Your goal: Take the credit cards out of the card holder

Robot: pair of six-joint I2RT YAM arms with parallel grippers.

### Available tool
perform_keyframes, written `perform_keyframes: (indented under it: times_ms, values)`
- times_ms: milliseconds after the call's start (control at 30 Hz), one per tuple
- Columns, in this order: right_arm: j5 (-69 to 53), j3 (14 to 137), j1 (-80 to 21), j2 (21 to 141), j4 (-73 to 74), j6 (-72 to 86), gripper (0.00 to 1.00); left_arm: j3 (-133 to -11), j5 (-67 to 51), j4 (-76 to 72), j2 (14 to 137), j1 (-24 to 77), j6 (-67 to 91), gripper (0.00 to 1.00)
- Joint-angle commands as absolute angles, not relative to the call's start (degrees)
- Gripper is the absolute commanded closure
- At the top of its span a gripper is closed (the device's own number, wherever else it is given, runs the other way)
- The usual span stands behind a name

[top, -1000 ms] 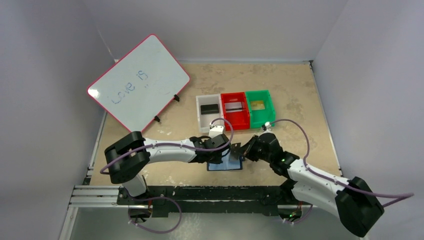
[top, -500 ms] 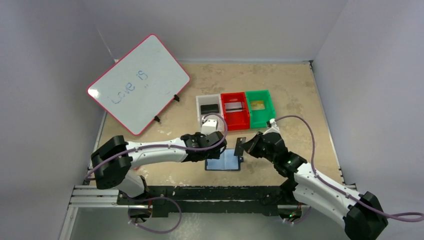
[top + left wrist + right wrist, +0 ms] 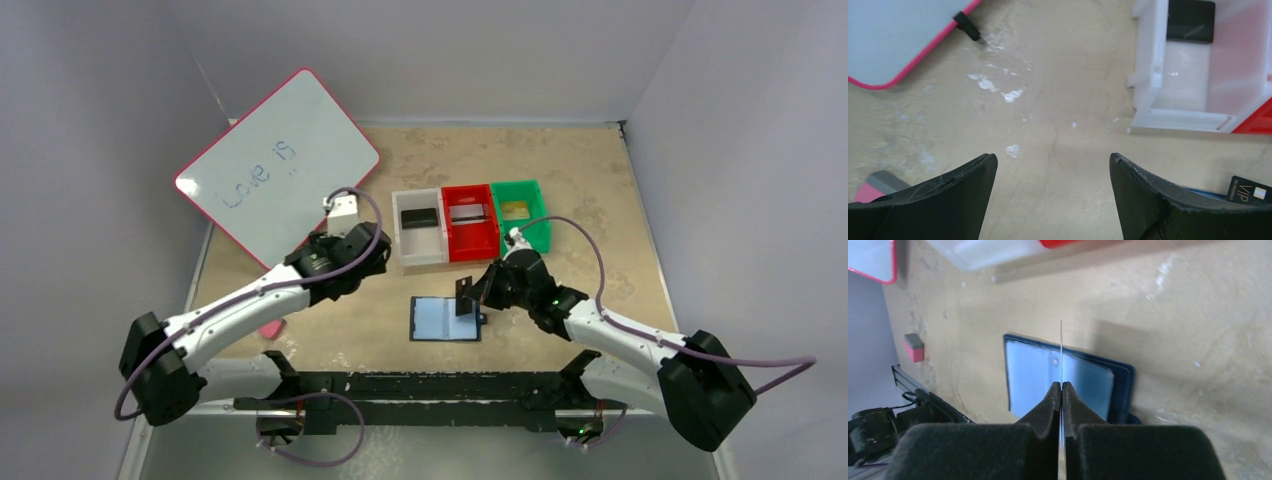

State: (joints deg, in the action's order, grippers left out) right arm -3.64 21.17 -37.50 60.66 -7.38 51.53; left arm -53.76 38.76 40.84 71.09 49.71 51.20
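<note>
Right gripper (image 3: 1062, 385) is clamped on a thin black card (image 3: 463, 294), held on edge just above the open card holder (image 3: 446, 320). Left gripper (image 3: 1053, 165) has its fingers apart and holds nothing. To do this step well, the card should probably stay upright until it is over a bin beyond the gripper.

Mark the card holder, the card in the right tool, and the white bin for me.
card holder (image 3: 437, 320): top view, light blue inside panel.
card (image 3: 463, 296): top view, dark face, held above the holder.
white bin (image 3: 420, 252): top view, bare floor near its front wall.
</note>
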Motion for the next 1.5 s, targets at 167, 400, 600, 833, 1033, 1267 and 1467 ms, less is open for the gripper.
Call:
perform_keyframes:
  times_ms: [167, 400, 600, 833, 1033, 1267, 1467]
  values:
    - [-5.0, 28.2, -37.4, 61.3, -12.5, 42.3, 1.00, -51.3, 37.8, 43.5, 61.8, 34.9, 39.1, 0.13]
    - [-0.5, 35.3, -37.4, 59.6, -11.2, 29.2, 1.00, -52.3, 34.8, 39.8, 62.7, 25.8, 33.3, 0.13]
    - [0.7, 40.0, -37.5, 60.7, -12.9, 14.3, 1.00, -50.3, 37.9, 35.8, 58.8, 22.2, 34.3, 0.15]
    - [0.2, 42.4, -37.9, 63.3, -18.9, -6.5, 1.00, -50.0, 42.9, 34.4, 53.7, 22.2, 36.7, 0.14]
    - [-0.6, 49.6, -38.4, 71.6, -18.4, -18.9, 1.00, -47.1, 43.5, 35.6, 53.6, 22.1, 38.8, 0.14]
    - [-1.6, 58.3, -41.6, 82.9, -17.4, -29.1, 1.00, -48.9, 49.6, 36.7, 54.5, 22.2, 39.3, 0.14]
    - [3.0, 65.9, -44.5, 93.3, -10.3, -40.4, 1.00, -48.9, 54.8, 38.0, 49.6, 22.2, 41.3, 0.14]
